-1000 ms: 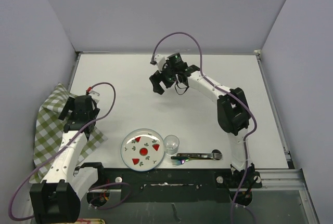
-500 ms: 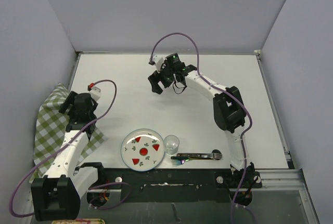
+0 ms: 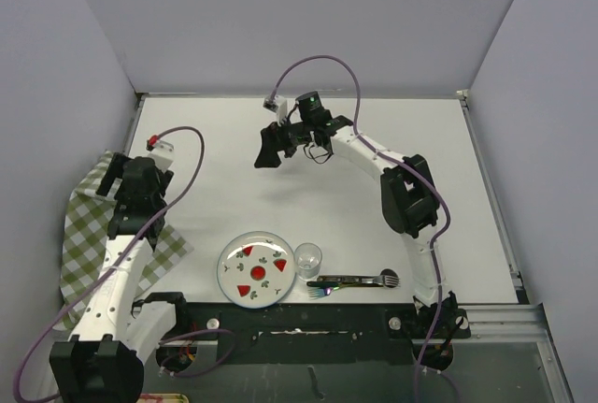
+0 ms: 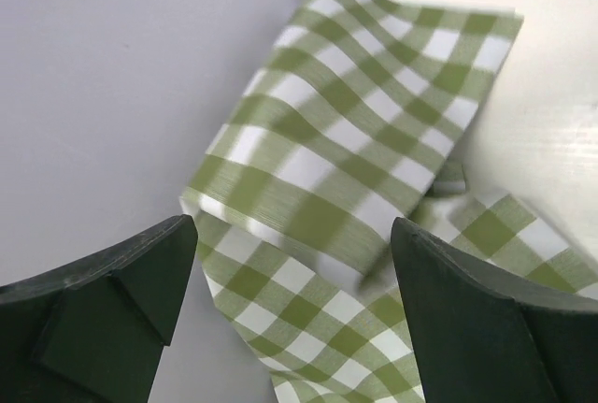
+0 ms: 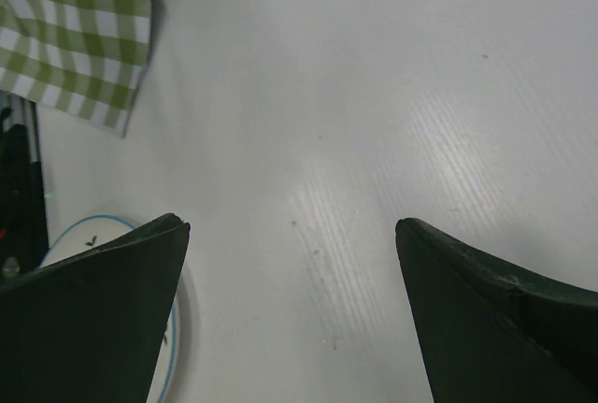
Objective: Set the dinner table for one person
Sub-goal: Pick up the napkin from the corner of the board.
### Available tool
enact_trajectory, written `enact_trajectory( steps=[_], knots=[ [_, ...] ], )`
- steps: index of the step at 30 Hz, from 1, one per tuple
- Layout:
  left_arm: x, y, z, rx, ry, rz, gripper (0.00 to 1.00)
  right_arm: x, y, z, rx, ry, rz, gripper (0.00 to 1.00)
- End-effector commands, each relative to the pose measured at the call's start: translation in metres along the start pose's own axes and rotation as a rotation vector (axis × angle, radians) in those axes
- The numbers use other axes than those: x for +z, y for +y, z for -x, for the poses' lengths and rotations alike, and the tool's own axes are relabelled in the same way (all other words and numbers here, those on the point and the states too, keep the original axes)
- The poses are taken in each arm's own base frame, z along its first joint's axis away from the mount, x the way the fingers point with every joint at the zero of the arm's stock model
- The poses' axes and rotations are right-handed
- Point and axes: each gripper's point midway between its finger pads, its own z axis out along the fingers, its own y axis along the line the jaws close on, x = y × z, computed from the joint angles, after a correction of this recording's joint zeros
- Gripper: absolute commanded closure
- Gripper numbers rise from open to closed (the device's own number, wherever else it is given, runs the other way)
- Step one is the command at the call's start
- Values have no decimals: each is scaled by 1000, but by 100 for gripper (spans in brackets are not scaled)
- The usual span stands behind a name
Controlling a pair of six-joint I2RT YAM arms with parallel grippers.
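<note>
The dinner table surface (image 3: pixel 215 141) is seen beneath the plate (image 3: pixel 255 269); left of the plate, the left fingers (image 4: pixel 103 300) are held wide apart and empty over the checked cloth (image 4: pixel 355 141), presumably to take it, while the right fingers (image 5: pixel 93 319), equally wide and empty, are moving beyond the plate.

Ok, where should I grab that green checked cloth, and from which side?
Probably the cloth at its folded edge, coming in at a low slant with the open left pincer. That fold looks lifted off the dinner table, giving an edge to pinch.
</note>
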Motion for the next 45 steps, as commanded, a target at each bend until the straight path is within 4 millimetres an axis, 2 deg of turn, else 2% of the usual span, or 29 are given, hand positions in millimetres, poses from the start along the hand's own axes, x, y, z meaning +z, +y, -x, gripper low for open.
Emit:
enact_trajectory(
  steps=[1, 3, 7, 13, 17, 23, 29, 31, 35, 42, 45],
  knots=[
    [-22, 39, 40, -198, -111, 36, 15, -5, 45, 31, 76, -106, 248, 1],
    [-24, 50, 45, -231, -122, 70, 15, -5, 54, 32, 89, -114, 300, 1],
    [-33, 78, 61, -296, -188, 144, 15, 2, 60, 33, 35, -111, 296, 2],
    [-43, 116, 82, -335, -231, 217, 15, 34, 85, 15, -120, -26, 268, 2],
    [-48, 138, 85, -352, -229, 270, 15, 52, 108, 8, -179, 15, 269, 2],
    [-63, 184, 80, -435, -232, 397, 15, 81, 127, 0, -284, 68, 172, 2],
    [-83, 217, 93, -473, -294, 464, 15, 111, 157, -3, -426, 81, 119, 2],
    [-87, 224, 96, -484, -308, 473, 15, 119, 168, 1, -474, 71, 114, 2],
    [-96, 234, 103, -515, -339, 487, 15, 136, 186, -4, -547, 65, 111, 2],
    [-117, 250, 115, -584, -438, 498, 18, 156, 197, -2, -557, 10, 109, 2],
    [-114, 246, 115, -581, -433, 485, 19, 166, 202, 1, -526, -34, 106, 2]
  ],
)
